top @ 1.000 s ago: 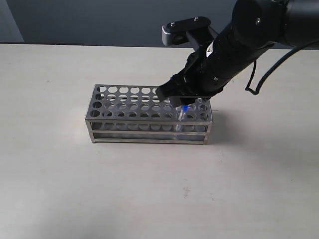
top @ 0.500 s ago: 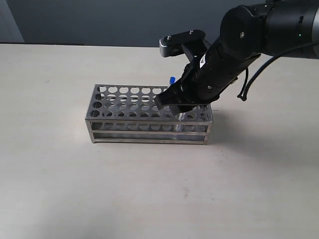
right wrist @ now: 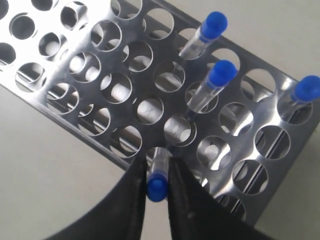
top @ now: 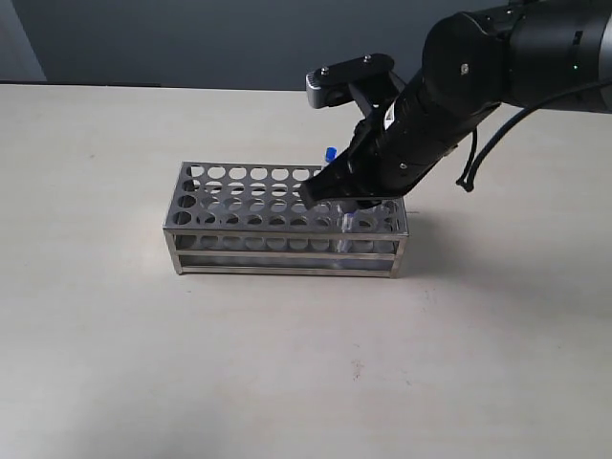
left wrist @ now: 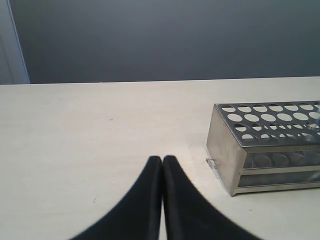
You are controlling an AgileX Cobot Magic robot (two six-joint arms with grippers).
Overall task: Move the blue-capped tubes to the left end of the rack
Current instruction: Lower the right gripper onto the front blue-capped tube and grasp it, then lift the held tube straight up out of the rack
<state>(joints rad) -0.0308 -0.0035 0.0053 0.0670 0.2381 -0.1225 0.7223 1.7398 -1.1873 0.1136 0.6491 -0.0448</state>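
– Over at the right end of the rack [top: 249, 232], going by the exterior view, the right gripper [top: 346, 199] sits low on the perforated top plate. Is it actually on a tube, or just parked above the holes?

– It's on one. That arm's wrist cam shows the two black fingers [right wrist: 131, 200] pressed against either side of the pinched tube [right wrist: 157, 187], right around its blue cap. The clear body runs from the cap down into a hole in the rack's outermost row, so the tube is seated in the rack and leaning a bit, not lifted out.

– And the rest of the blue-capped tubes?

– The three other tubes [right wrist: 221, 74] stand in holes close by, all bunched at that same end of the rack and each a little tilted. From the exterior view the arm hides most of them. Only one blue cap [top: 330, 152] pokes out behind the gripper near the back edge.

– What about the left gripper?

– The left gripper [left wrist: 162, 162] is pressed together, fingertips touching, with nothing between them. It hangs over the pale table [left wrist: 75, 140], well apart from the rack, and its camera looks across at the rack's end wall. Can't tell how high off the table it is.
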